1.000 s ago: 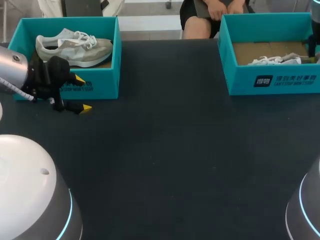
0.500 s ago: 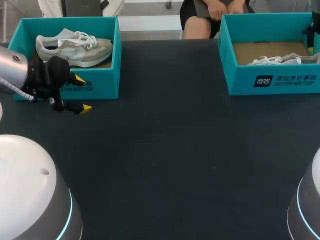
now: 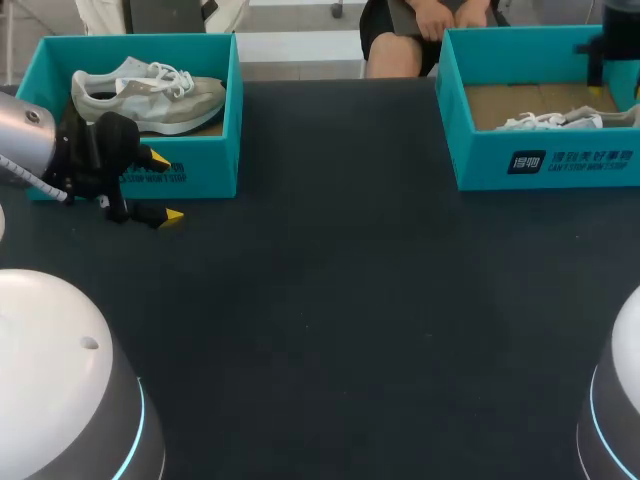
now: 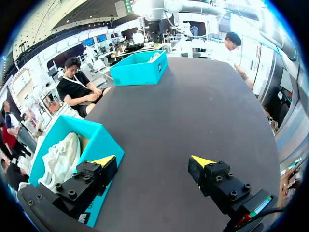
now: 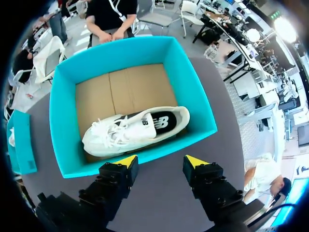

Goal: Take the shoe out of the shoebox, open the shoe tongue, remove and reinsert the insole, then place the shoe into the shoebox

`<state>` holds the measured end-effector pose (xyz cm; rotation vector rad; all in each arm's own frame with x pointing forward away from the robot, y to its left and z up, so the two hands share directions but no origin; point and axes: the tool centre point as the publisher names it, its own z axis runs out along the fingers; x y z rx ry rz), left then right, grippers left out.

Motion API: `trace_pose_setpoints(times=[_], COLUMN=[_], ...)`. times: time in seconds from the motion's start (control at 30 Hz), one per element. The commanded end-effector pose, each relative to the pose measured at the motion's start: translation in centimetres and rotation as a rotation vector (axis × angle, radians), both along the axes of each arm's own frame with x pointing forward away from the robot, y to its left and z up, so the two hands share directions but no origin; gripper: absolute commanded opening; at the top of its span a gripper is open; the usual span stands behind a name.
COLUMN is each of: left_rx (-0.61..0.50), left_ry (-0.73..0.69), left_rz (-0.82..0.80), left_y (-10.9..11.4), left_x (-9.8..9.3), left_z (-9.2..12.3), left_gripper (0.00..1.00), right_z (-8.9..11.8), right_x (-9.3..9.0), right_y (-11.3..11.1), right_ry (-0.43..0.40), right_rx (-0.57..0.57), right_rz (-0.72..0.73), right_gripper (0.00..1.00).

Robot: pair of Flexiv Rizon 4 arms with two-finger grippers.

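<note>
A white shoe (image 5: 135,128) lies on its side in the teal shoebox (image 5: 63,121) at the table's back right; the head view shows the same shoe (image 3: 555,121) in that box (image 3: 545,160). My right gripper (image 5: 161,162) hangs open above the box's near wall, with nothing between its fingers. At the back left stands a second teal shoebox (image 3: 205,165) holding a grey-and-white shoe (image 3: 150,95). My left gripper (image 3: 155,187) is open and well above the table, just in front of that box (image 4: 99,140), with one fingertip (image 4: 104,161) beside its corner.
Dark tabletop (image 3: 340,300) spreads between the two boxes and toward the front. My arms' rounded bases fill the front left corner (image 3: 60,390) and front right corner (image 3: 615,400).
My right arm has moved up and left over the right shoebox. My left arm and both shoes have not moved.
</note>
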<state>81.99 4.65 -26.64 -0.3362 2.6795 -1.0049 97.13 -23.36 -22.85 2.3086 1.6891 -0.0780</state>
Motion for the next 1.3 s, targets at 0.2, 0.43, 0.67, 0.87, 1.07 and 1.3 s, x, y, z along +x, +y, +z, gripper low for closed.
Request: trace_pose_setpoints(times=[0.2,0.43,0.67,0.87,1.07,1.3], left_rx=[0.003,0.003,0.025,0.170,0.256,0.336], left_ry=[0.002,0.002,-0.012,-0.129,-0.240,-0.345], left_rz=[0.001,0.001,-0.049,-0.164,-0.399,-0.774], left_y=[0.0,0.0,0.5,3.6,6.9,10.4], left_x=[0.0,0.0,0.1,4.0,7.3,8.6], left_z=[0.1,0.1,1.4,3.7,4.6,5.0], left_gripper=[1.00,1.00,1.00,1.00,1.00,1.00], right_z=[2.0,2.0,2.0,2.0,2.0,2.0], right_x=[-3.0,-3.0,-3.0,-3.0,-3.0,-3.0], right_y=[4.1,4.1,4.1,4.1,4.1,4.1], right_ry=[-0.085,-0.085,-0.085,-0.085,-0.085,-0.085], right_rx=[0.001,0.001,0.001,0.001,0.001,0.001], right_rz=[-0.017,-0.017,-0.017,-0.017,-0.017,-0.017], right_gripper=[1.00,1.00,1.00,1.00,1.00,1.00])
